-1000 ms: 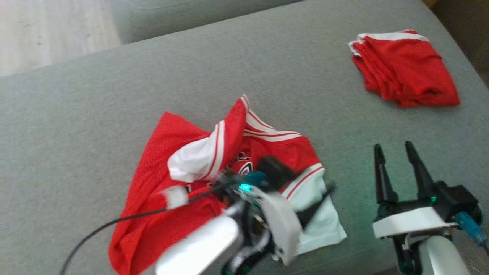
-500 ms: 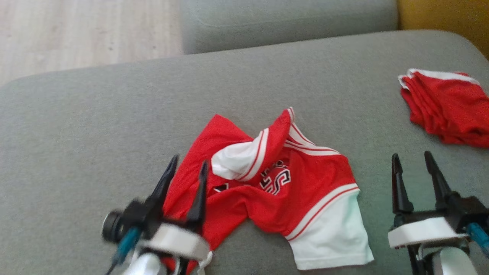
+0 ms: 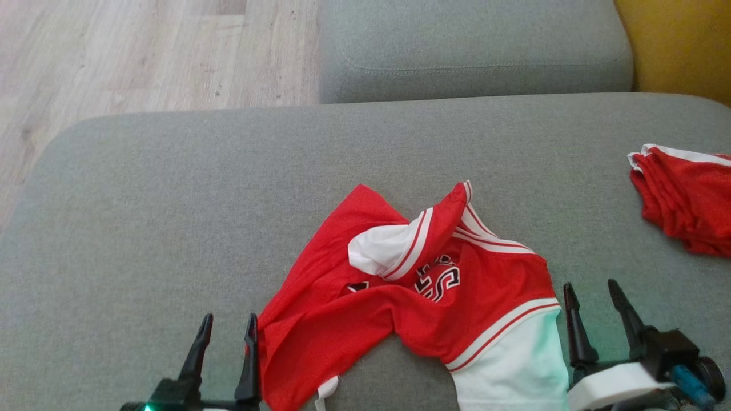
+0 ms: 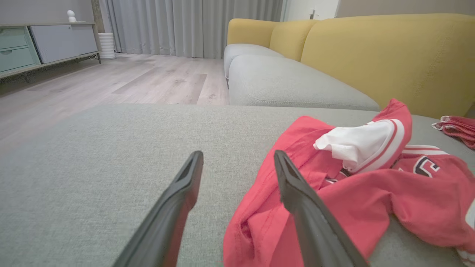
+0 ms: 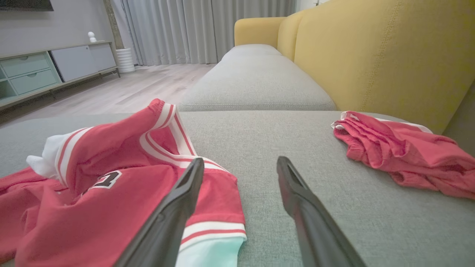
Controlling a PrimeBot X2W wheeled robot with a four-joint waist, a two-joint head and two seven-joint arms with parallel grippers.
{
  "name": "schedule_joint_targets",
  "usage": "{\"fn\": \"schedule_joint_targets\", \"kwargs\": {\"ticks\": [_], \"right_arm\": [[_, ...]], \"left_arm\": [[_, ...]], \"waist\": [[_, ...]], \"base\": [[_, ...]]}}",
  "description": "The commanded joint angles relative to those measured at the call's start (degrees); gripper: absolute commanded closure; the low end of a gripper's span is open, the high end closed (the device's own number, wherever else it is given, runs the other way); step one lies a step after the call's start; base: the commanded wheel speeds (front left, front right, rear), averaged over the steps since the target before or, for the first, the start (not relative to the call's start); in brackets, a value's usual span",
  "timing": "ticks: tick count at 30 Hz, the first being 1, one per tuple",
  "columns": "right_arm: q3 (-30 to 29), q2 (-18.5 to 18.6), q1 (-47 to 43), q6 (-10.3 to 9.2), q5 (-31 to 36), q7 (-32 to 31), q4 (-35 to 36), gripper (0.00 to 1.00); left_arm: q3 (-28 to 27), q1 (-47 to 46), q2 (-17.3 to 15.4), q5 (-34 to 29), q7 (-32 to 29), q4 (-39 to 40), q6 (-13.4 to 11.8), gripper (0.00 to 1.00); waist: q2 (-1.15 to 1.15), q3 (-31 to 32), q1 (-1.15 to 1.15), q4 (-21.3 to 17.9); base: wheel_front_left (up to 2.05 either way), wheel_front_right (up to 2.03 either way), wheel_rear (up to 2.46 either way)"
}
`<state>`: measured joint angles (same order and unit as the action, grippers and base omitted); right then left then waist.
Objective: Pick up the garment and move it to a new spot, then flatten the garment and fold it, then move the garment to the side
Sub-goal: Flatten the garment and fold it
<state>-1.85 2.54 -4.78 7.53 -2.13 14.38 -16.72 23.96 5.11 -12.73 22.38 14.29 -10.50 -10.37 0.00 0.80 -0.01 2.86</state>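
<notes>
Since a second ago the left gripper [image 3: 229,317] has withdrawn from above the red jersey [image 3: 342,308] to 7 o'clock in the head view, and the camera itself has swung, so the whole scene sits differently. Both grippers now rest low with their fingers pointing up the view, each pair spread wide and holding nothing; the right gripper [image 3: 589,284] is at 5 o'clock. The jersey, red with white trim and black-edged lettering, lies crumpled at 6 o'clock on the grey seat cushion [image 3: 171,200], between the two grippers, with one white-lined fold turned up at its centre. The inner finger of each gripper stands just beside an edge of the jersey: the left at the red hem, the right at the white panel; contact cannot be judged. A second red garment [image 3: 685,205], folded, lies well apart at 3 o'clock on the same cushion. At 12 o'clock is a further grey cushion [image 3: 468,51], with wooden floor [image 3: 114,57] at 10 o'clock and a yellow backrest [image 3: 679,51] at 1 o'clock. The left wrist view adds the room beyond: grey curtains [image 4: 185,26] and a sideboard [image 4: 44,44], with the jersey to the right of the spread fingers. The right wrist view shows the jersey at 8 o'clock and the folded garment's stacked layers at 3 o'clock.
</notes>
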Motion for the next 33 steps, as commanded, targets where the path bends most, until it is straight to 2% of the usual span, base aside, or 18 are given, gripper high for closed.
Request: {"fn": "schedule_joint_targets", "kwargs": {"ticks": [1, 11, 15, 18, 22, 27, 30, 33], "right_arm": [[1.65, 0.39, 0.92, -0.04, -0.49, 0.62, 1.21, 0.0], [3.93, 0.35, 2.24, -0.04, -2.68, 0.62, -0.22, 0.0], [4.42, 0.34, 2.95, -0.04, -4.39, 0.62, 2.65, 0.0], [5.12, 0.63, 2.81, -0.04, -4.35, 0.17, 6.07, 0.0], [6.86, 3.52, 0.9, -0.04, -4.47, -5.29, 11.42, 0.0], [7.48, 5.62, -3.94, -0.04, -5.11, -15.43, 14.71, 0.0], [8.1, 5.99, -6.46, -0.04, -4.06, -21.11, 13.54, 0.0], [8.69, 4.93, -7.37, -0.04, -3.52, -23.89, 12.01, 0.0]], "left_arm": [[-3.37, -1.18, 0.47, -1.23, 0.69, 1.06, 0.82, 0.0], [-11.56, 0.24, 6.01, -8.77, 0.7, -0.38, 7.51, 0.0], [-12.95, 0.77, 6.75, -11.47, 0.7, 2.35, 8.78, 0.0], [-10.92, 2.32, 5.55, -12.93, 0.5, 3.4, 11.04, 0.0], [-6.75, 4.48, 2.48, -13.56, -8.58, 5.98, 14.57, 0.0], [-3.72, 7.11, 0.61, -11.67, -20.24, 8.35, 16.01, 0.0], [-2.47, 7.21, 0.72, -10.61, -23.27, 6.88, 16.37, 0.0], [-2.53, 6.08, 1.23, -10.2, -24.08, 3.92, 15.93, 0.0]], "waist": [[0.0, 0.09, 0.01, -0.08], [0.0, 0.26, 0.01, -1.41], [0.0, 0.7, 0.01, -2.36], [0.0, 1.09, 0.01, -2.87], [0.0, 1.21, 0.01, -3.17], [0.0, -0.03, 0.01, -3.45], [0.0, -1.0, 0.01, -3.73], [0.0, -2.25, 0.01, -4.21]], "base": [[0.0, 0.0, 0.0], [0.0, 0.0, 0.0], [0.0, 0.0, 0.0], [0.0, 0.0, 0.0], [0.0, 0.0, 0.0], [0.0, 0.0, 0.0], [0.0, 0.0, 0.0], [0.0, 0.0, 0.0]]}}
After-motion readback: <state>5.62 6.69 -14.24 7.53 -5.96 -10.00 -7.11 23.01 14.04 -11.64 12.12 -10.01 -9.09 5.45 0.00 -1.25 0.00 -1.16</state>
